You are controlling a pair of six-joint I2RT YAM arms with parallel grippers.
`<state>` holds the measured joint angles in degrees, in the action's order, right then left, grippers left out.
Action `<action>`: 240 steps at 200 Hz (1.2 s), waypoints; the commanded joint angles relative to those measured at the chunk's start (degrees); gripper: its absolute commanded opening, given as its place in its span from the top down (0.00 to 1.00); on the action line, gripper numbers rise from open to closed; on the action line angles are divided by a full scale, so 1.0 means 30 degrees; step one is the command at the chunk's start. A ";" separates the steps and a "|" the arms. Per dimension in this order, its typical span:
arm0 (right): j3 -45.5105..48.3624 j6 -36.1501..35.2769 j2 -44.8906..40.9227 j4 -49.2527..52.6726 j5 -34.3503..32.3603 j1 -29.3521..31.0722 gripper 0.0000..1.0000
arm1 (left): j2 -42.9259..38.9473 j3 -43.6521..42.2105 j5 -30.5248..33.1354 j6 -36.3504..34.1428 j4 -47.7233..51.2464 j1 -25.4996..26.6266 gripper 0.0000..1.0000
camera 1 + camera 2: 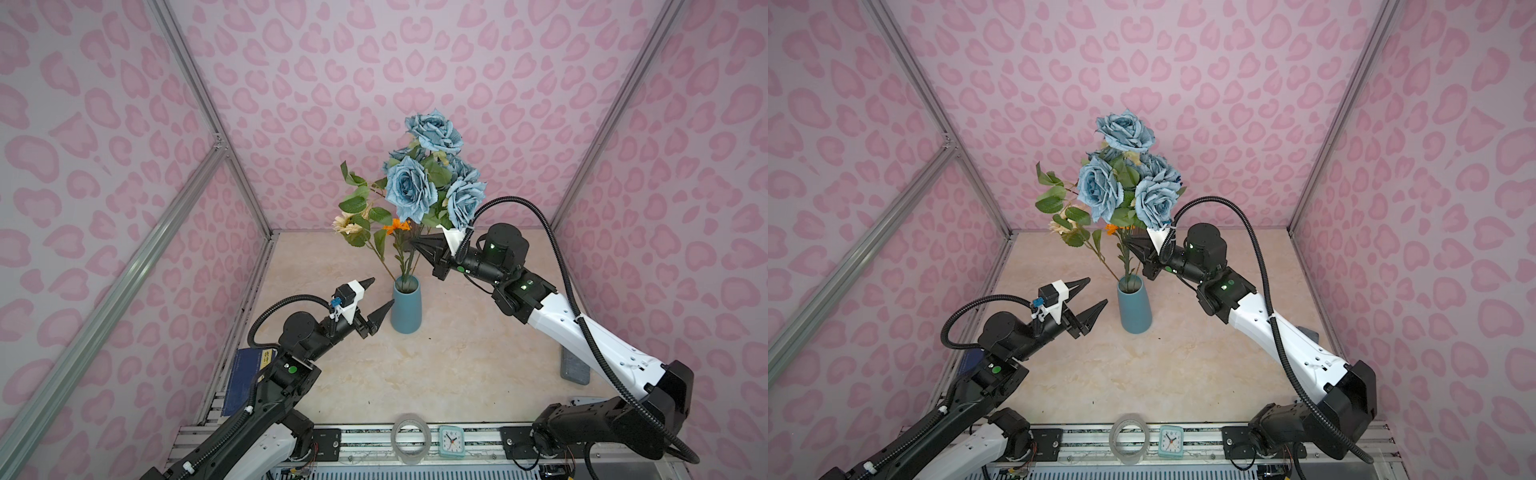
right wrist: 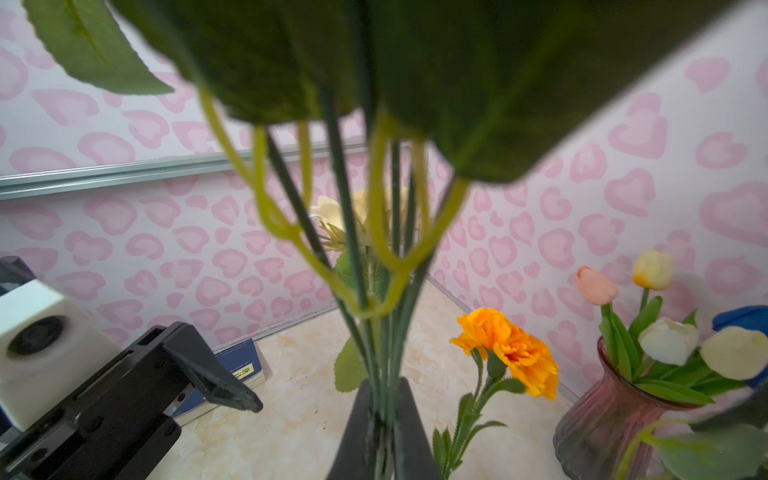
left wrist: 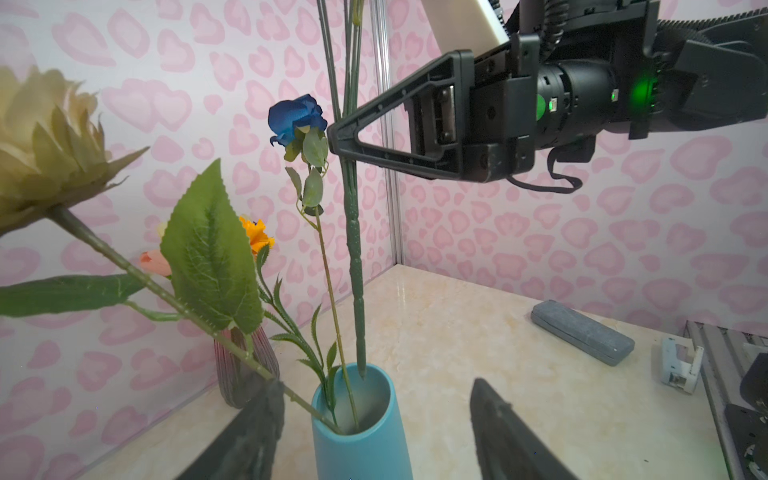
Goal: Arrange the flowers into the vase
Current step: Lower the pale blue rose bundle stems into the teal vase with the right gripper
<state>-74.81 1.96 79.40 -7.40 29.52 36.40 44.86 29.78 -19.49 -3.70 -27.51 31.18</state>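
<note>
A teal vase (image 1: 406, 307) (image 1: 1134, 307) (image 3: 361, 440) stands mid-table. It holds a beige daisy (image 1: 347, 222), an orange bloom (image 1: 397, 226) (image 2: 511, 349) and a vivid blue rose (image 3: 295, 116). My right gripper (image 1: 415, 245) (image 2: 384, 386) is shut on the stems of a dusty-blue rose bunch (image 1: 428, 174) (image 1: 1125, 183), held upright above the vase. The bunch's stem tip (image 3: 362, 372) hangs just inside the vase mouth. My left gripper (image 1: 382, 291) (image 1: 1097, 290) (image 3: 376, 384) is open at the vase's left side, holding nothing.
A pink ribbed glass vase (image 2: 602, 419) (image 3: 245, 370) with pink, cream and white tulips (image 2: 665, 340) stands near the back wall. A grey case (image 1: 574, 368) lies at the right, a blue book (image 1: 245, 374) at the left. A tape roll (image 1: 409, 440) and clock (image 1: 451, 441) sit at the front rail.
</note>
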 commanded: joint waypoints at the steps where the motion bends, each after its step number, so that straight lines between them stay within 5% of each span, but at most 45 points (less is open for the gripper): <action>1: 0.0058 0.0089 0.0331 -0.0437 -0.0409 -0.0062 0.92 | 0.0095 0.0316 0.0145 -0.0664 0.0614 -0.0022 0.28; 113: 0.3811 -0.0504 0.0369 -0.2874 -0.1285 -0.0035 0.92 | 0.1335 0.1117 -0.0167 -0.1079 0.0583 -0.0022 0.28; 240: 0.7858 -0.1274 -0.0400 -0.7259 0.0740 -0.0059 0.89 | 0.1406 0.0970 0.0196 -0.1109 0.0180 -0.0022 0.28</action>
<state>-52.03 -1.26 78.08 -24.91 30.22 36.32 49.17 32.67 -19.09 -6.70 -24.88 31.18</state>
